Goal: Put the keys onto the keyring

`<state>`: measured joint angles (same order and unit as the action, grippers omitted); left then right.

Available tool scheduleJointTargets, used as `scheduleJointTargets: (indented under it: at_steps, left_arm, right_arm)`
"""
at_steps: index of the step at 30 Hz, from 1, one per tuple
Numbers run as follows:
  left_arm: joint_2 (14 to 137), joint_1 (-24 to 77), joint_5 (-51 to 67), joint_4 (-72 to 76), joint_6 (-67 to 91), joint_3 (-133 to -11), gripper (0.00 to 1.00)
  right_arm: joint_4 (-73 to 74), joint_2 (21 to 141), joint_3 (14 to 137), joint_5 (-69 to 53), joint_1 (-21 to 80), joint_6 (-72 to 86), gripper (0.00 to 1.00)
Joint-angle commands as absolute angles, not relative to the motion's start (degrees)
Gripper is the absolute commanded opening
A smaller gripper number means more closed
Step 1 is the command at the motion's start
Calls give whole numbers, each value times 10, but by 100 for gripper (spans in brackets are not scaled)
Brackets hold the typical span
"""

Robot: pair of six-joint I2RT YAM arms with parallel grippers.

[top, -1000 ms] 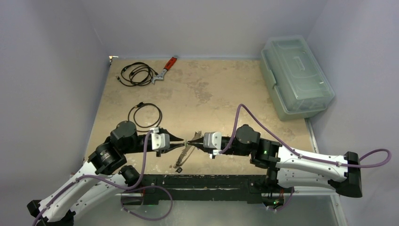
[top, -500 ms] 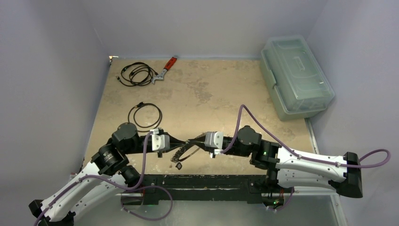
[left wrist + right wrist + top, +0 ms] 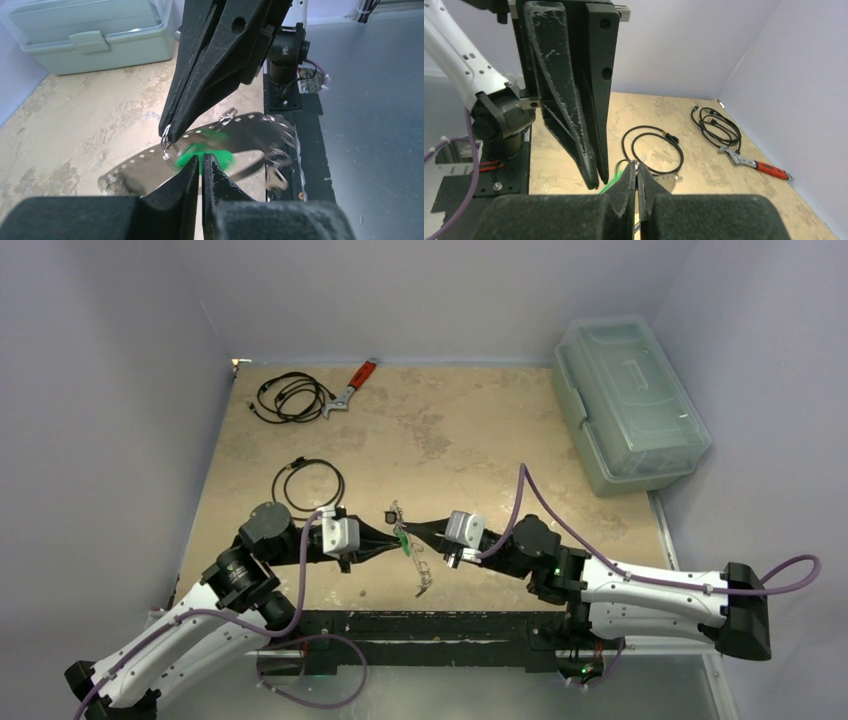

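threading step, it seems: left fingers point(image 3: 187, 180) are slightly open near the green key point(image 3: 221, 159), right fingers point(image 3: 200, 90) clamp the keyring point(image 3: 250, 125) at lower centre; next the key's hole must slide onto the ring's end.

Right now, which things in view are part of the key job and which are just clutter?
Job: keyring, pinched by the right tool; green key, near the tips of the slightly open left tool.
Clutter: red-handled wrench; coiled black cables; lidded plastic box.
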<state>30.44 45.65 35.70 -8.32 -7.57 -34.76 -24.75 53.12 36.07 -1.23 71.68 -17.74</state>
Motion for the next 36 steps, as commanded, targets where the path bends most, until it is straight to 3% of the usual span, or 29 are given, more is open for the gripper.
scheduleJointTargets:
  at_steps: [1, 5, 9, 17, 25, 36]
  left_arm:
    - [306, 455, 359, -48, -55, -350, 13]
    - [297, 456, 333, -80, -79, -373, 42]
    - [282, 456, 298, -106, -101, -396, 49]
    - [293, 456, 309, -80, -93, -395, 38]
    - [316, 456, 325, -50, -102, -389, 36]
    - [338, 455, 374, -21, -106, -377, 23]
  right_arm:
    - [-388, 521, 338, 29, 718, -148, 0]
    - [-427, 509, 307, 17, 717, -133, 0]
    - [-419, 502, 303, 1, 717, -133, 0]
    - [-408, 497, 304, -34, 717, -130, 0]
    - [-397, 491, 305, -56, 717, -129, 0]
    - [-394, 490, 308, -64, 717, -130, 0]
